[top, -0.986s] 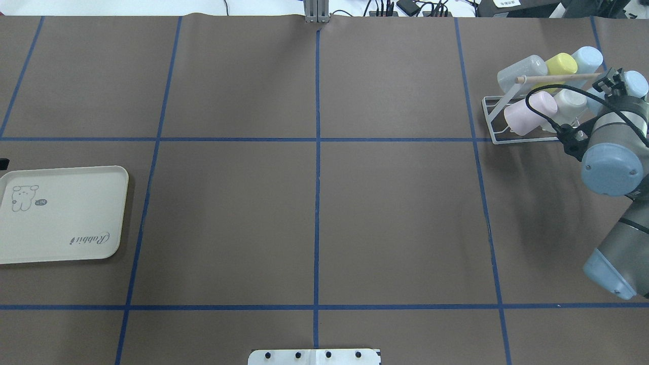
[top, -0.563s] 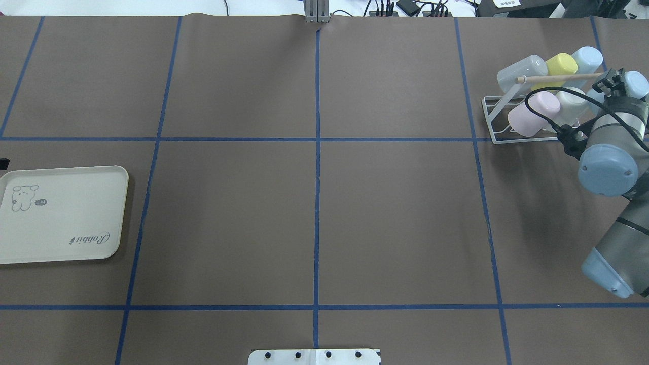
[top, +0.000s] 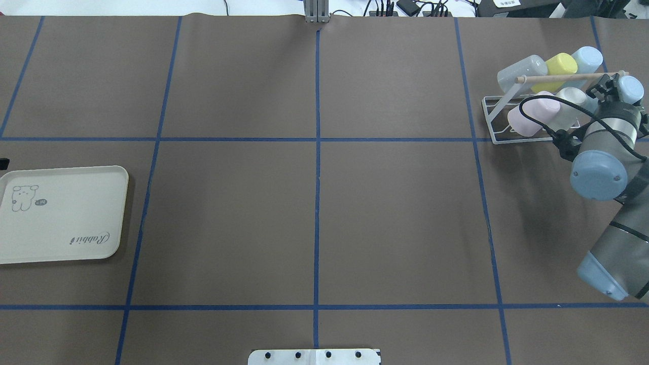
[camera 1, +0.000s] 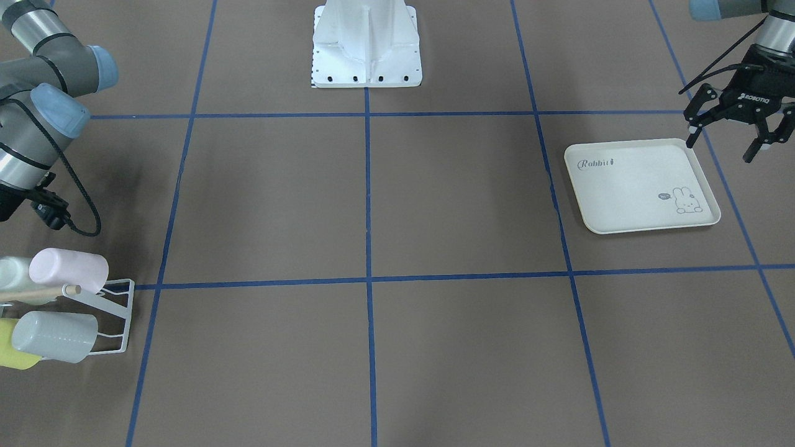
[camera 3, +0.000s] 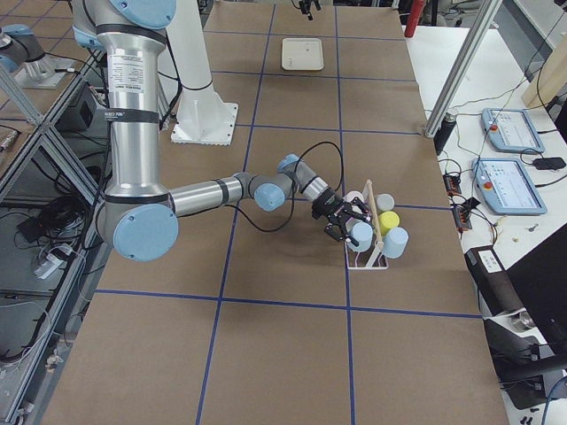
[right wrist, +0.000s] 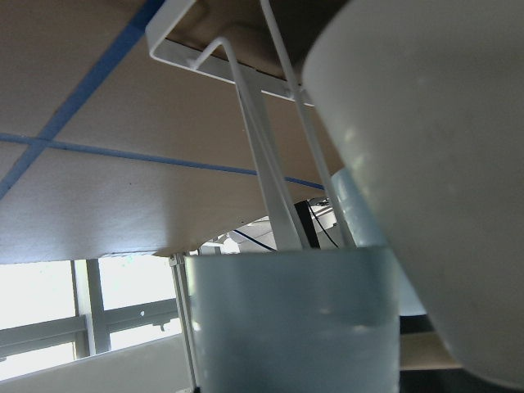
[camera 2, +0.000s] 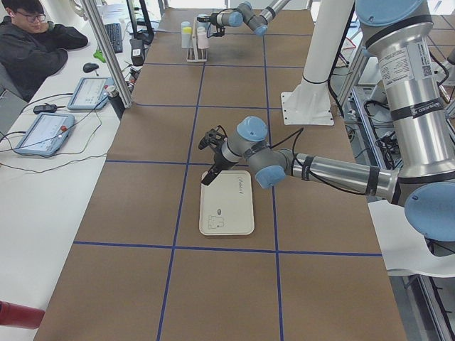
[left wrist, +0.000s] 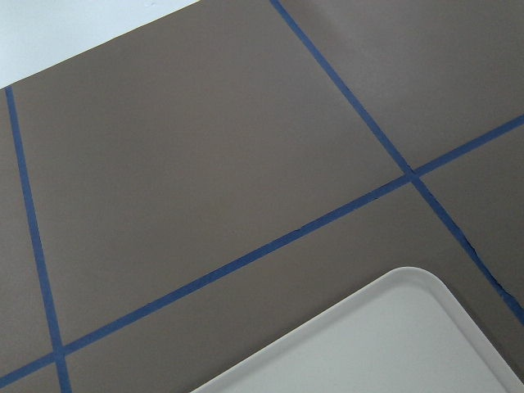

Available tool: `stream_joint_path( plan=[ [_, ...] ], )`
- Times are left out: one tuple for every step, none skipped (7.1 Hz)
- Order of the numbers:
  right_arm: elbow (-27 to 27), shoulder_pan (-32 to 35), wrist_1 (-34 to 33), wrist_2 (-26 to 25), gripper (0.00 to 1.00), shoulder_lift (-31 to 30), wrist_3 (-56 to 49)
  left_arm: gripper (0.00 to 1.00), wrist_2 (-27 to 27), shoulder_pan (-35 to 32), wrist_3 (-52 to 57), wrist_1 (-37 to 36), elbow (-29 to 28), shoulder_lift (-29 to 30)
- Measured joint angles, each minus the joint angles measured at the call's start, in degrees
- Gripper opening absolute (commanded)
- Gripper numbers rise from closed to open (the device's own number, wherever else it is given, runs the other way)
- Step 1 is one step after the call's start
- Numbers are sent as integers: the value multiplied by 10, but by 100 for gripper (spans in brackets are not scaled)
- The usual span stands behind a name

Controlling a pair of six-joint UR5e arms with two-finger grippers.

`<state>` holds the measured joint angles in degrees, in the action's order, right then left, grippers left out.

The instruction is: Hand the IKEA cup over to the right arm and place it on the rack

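The IKEA cup [top: 632,89] is light blue and sits at the right end of the white wire rack [top: 489,109], just under its wooden rod [top: 557,77]. My right gripper [top: 615,84] reaches in from the near side and looks shut on this cup. The cup [right wrist: 295,319] fills the bottom of the right wrist view, with a white cup [right wrist: 434,164] and rack wires [right wrist: 262,155] close around it. From the right side, the right gripper [camera 3: 345,221] shows at the cup [camera 3: 361,234]. My left gripper [camera 1: 723,144] hangs open and empty over the tray's corner.
Pink [top: 532,114], yellow [top: 560,66], clear [top: 522,71], another light-blue [top: 588,56] and white [top: 570,99] cups hang on the rack. The cream rabbit-print tray [top: 61,228] lies at the table's left edge. A person [camera 2: 28,42] sits at the side desk.
The right arm has shifted a little left and toward the robot, and the light-blue cup moved with the gripper, slightly lower along the rack. The tray has not moved.
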<state>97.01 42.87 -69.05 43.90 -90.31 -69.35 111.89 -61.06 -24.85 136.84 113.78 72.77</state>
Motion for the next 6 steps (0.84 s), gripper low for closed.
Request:
stream_joint_path(
  plan=[
    [0,-1,1,0,100,1,0,100,0,0,0,0,0,0],
    [-1,-1,2,0,100,3,0,100,0,0,1,0,0,0],
    [0,-1,2,0,100,5,0,100,0,1,1,0,-1,0],
    [5,-1,3,0,100,8,0,100,0,1,1,0,-1,0],
    [16,2,3,2,100,11,0,100,0,1,1,0,-1,0],
    [40,13,2,11,99,10,-1,100,0,1,0,0,-1,1]
  ],
)
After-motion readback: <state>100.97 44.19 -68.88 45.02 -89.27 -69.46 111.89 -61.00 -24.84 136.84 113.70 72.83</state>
